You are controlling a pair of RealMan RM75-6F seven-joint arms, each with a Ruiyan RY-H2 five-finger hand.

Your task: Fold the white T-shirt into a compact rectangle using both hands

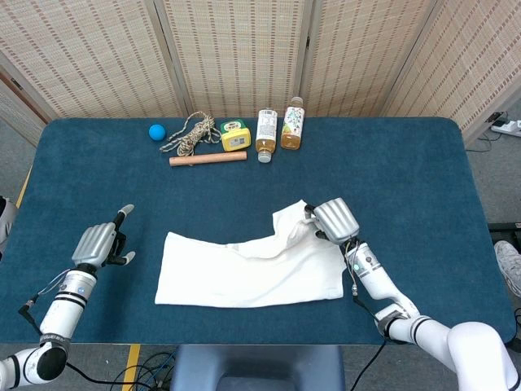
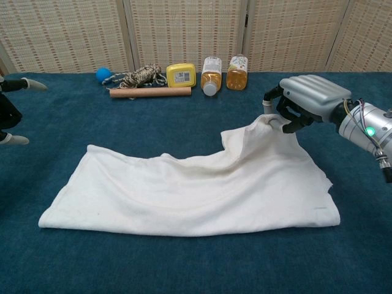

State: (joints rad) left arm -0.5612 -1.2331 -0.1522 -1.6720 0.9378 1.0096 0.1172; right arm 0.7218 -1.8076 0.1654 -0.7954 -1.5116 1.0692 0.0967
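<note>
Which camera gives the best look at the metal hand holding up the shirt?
The chest view: there the right hand shows side-on, its fingers pinching a raised fold of the white T-shirt. The head view shows mostly the back of the hand, hiding the grip.

text: none legible | labels on bottles [image 1: 279, 129], yellow box [image 1: 234, 135]: too small
</note>
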